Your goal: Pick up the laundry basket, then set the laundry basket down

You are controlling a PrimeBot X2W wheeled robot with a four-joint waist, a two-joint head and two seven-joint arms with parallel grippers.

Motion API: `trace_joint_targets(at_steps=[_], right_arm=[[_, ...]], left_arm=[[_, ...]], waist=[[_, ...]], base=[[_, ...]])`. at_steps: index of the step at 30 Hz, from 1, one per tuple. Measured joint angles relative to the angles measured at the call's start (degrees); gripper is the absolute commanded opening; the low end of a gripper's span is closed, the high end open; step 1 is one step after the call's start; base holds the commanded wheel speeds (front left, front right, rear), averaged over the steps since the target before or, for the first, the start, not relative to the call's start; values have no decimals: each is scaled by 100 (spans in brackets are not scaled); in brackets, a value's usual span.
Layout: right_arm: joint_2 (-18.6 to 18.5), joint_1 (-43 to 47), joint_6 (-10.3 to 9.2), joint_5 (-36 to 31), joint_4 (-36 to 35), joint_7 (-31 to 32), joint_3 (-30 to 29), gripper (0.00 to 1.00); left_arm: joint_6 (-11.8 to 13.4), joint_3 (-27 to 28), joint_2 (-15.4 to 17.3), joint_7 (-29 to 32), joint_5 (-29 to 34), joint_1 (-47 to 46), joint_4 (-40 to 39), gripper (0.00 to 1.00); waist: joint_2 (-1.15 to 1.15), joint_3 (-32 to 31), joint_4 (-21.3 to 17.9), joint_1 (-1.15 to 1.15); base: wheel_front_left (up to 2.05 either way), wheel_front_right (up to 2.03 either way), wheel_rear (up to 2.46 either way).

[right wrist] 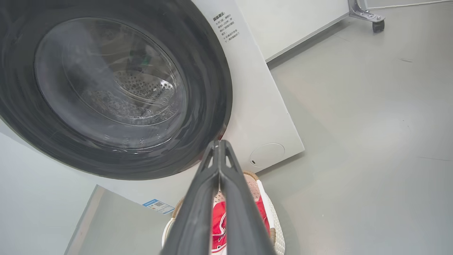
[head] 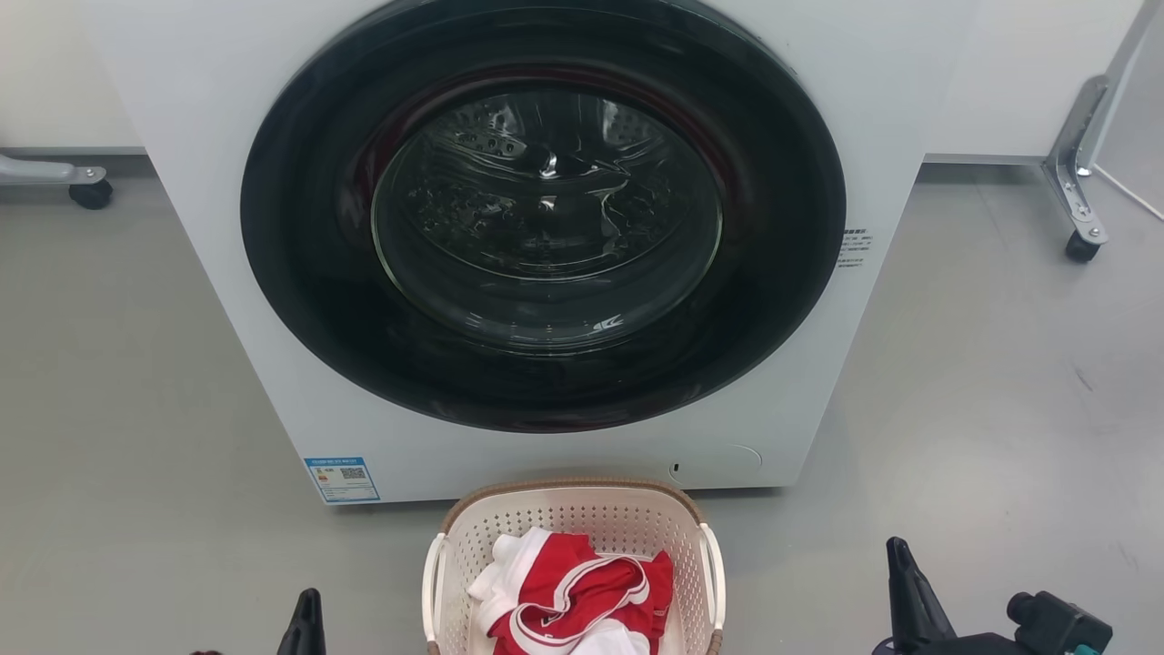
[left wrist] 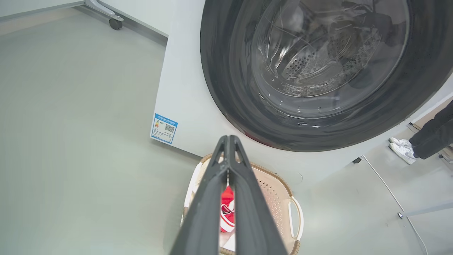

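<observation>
Foreground: left gripper (left wrist: 229,139) and right gripper (right wrist: 219,142), long dark fingers (left wrist: 208,205) pressed tip to tip, clasping nothing. Between the two, apart from both, on grey floor (head: 136,409): laundry basket (head: 582,514), upright, holding red-and-white garment (head: 564,596). Just behind basket: white washing machine (head: 436,459), round door (head: 546,218) closed. Far right in left wrist view: person's white shoes (left wrist: 401,150).

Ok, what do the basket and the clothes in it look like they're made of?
Basket: probably moulded plastic, matte cream, judging by its even rows of small holes. Its rim is brown and looks woven, though it could be a moulded imitation. Clothes: soft fabric, red with white trim, lying in crumpled folds.
</observation>
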Motion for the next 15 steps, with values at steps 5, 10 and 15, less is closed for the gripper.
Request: trace_joint_targets(at_steps=[5,10,15], right_arm=[[8,-82,77,378,34,102,-143,0],[14,-96,145,758,81,204,-283,0],[20,-126,211,1128,133,326,-425,0]], left_arm=[[-93,84,-13,102,-399,-93,40,0],[-153,169,-33,230,-806,-158,94,0],[-240,258,-51,323,-1196,-244,124,0]], waist=[[0,8,-14,0],[0,16,-28,0],[0,23,-42,0]], base=[[0,0,0],[0,0,0],[0,0,0]])
